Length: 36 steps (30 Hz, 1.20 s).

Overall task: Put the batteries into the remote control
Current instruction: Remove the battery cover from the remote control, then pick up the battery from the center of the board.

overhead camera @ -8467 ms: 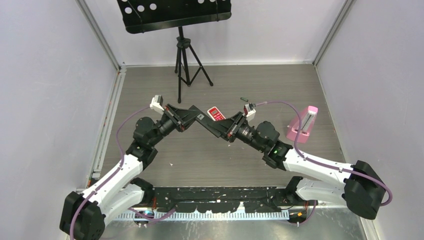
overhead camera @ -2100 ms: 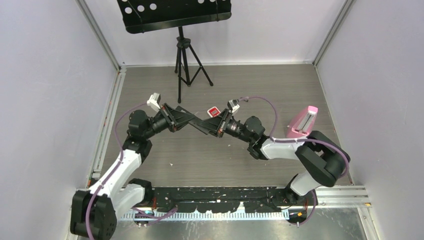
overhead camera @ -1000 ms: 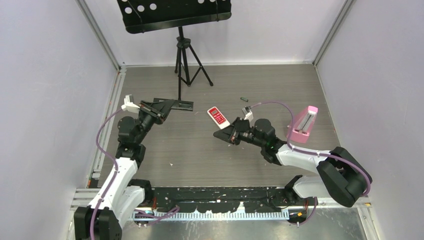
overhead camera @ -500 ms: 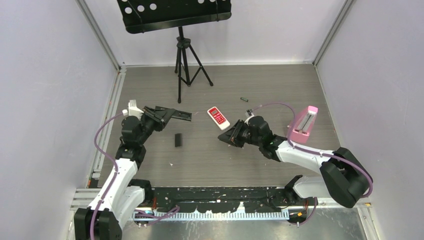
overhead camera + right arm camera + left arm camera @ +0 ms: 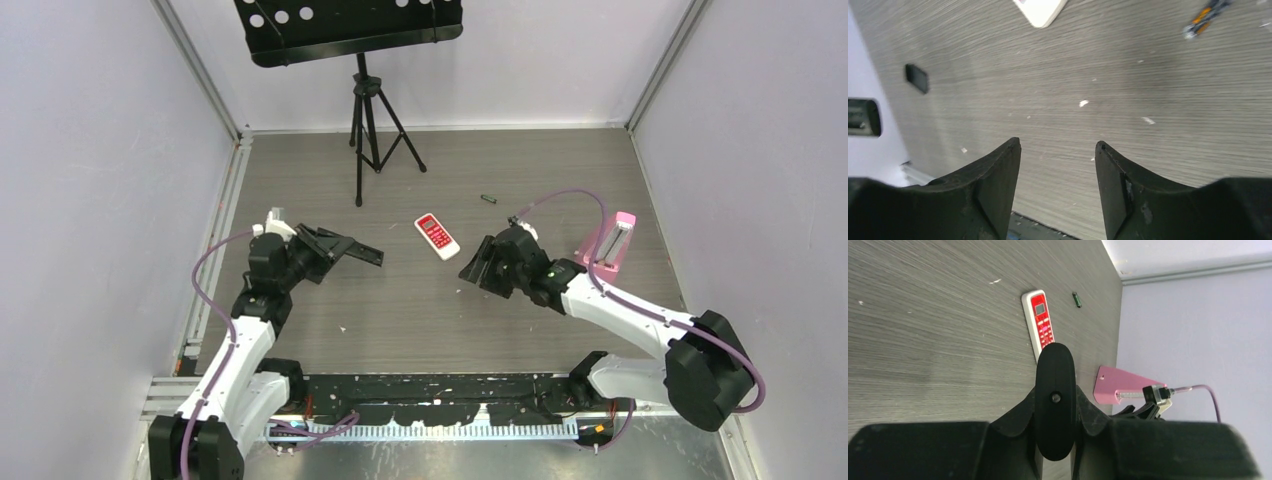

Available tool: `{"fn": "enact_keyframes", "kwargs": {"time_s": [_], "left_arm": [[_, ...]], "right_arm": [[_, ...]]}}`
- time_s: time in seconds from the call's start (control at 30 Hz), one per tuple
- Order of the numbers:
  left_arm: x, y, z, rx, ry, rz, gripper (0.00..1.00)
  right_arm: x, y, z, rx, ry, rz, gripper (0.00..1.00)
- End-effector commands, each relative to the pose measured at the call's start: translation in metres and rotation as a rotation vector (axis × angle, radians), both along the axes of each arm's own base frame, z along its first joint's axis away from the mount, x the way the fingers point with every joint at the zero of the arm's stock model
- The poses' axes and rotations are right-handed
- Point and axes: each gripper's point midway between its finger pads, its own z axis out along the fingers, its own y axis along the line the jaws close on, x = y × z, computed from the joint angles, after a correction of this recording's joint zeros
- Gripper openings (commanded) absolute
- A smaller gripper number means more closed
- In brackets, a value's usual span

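My left gripper is shut on a black remote control and holds it above the table at the left. A white and red remote lies flat mid-table. One dark green battery lies beyond it. An orange battery rests on the wood in the right wrist view. My right gripper hangs open just right of the white remote, with nothing between its fingers.
A small flat black piece lies on the wood toward the left arm. A pink wedge-shaped object stands at the right. A black music stand on a tripod occupies the back.
My right gripper has opened and drawn back to the right. My left gripper has swung the black remote down and to the left. The small black piece seen earlier is hidden from above.
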Motion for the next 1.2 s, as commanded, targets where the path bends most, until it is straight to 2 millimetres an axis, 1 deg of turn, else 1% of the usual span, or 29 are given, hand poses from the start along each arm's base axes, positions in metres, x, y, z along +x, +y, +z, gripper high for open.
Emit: {"fn": "enact_keyframes", "kwargs": {"time_s": [0.0,0.13,0.27,0.47,0.57,0.77,0.93,1.07,1.17], "left_arm": [[-0.006,-0.021,0.024,-0.004,-0.105,-0.161,0.00],[-0.016,-0.041,0.032,-0.037,-0.151,-0.294,0.00],[-0.027,-0.057,0.032,-0.032,-0.176,-0.381,0.00],[-0.047,-0.085,0.046,-0.042,-0.293,-0.521,0.00],[-0.057,-0.094,0.051,-0.047,-0.359,-0.585,0.00],[-0.079,-0.101,0.065,-0.056,-0.496,-0.688,0.00],[-0.088,-0.100,0.071,-0.040,-0.551,-0.706,0.00],[-0.090,-0.099,0.069,-0.029,-0.563,-0.706,0.00],[-0.090,-0.098,0.069,-0.025,-0.568,-0.699,0.00]], "right_arm": [[0.017,-0.034,0.002,-0.214,-0.050,-0.063,0.62],[0.026,-0.063,-0.008,-0.372,-0.028,-0.123,0.55],[0.038,-0.078,-0.020,-0.443,-0.001,-0.159,0.48],[0.057,-0.092,-0.034,-0.514,0.037,-0.199,0.49],[0.065,-0.096,-0.040,-0.536,0.050,-0.211,0.51],[0.079,-0.101,-0.047,-0.518,0.064,-0.234,0.52],[0.089,-0.102,-0.053,-0.514,0.087,-0.241,0.51],[0.090,-0.101,-0.060,-0.514,0.113,-0.234,0.39],[0.089,-0.100,-0.063,-0.506,0.125,-0.228,0.32]]}}
